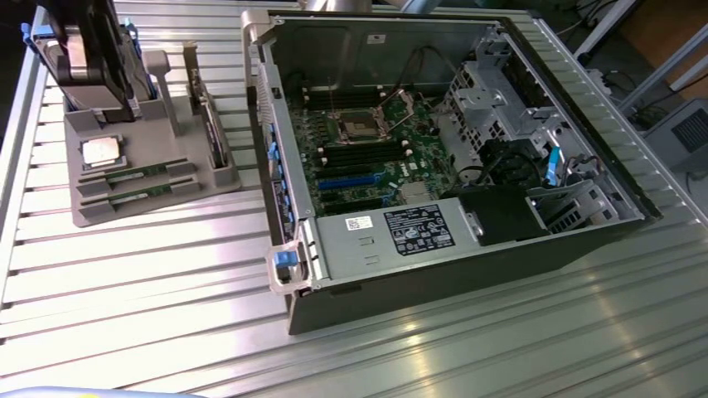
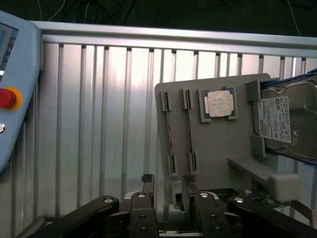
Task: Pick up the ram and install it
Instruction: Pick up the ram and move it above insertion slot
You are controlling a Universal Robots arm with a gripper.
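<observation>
Two ram sticks, slim and green, lie side by side in slots of a grey holder (image 1: 215, 178): one (image 1: 138, 174) and the other (image 1: 142, 196). The wrist view sees them edge-on, one ram stick (image 2: 170, 134) and its twin (image 2: 190, 131). My gripper (image 2: 168, 186) hangs open above the holder's near edge, with nothing between its black fingers (image 2: 147, 184). It stands apart from both sticks. The open computer case (image 1: 290, 124) lies on the table, its motherboard memory slots (image 1: 366, 153) exposed.
A square silver CPU chip (image 1: 102, 152) (image 2: 219, 104) sits on the same holder beside the sticks. A hard drive (image 2: 285, 121) stands in the holder's rack (image 1: 94, 50). A pendant with a red button (image 2: 9, 96) lies at the ribbed table's edge.
</observation>
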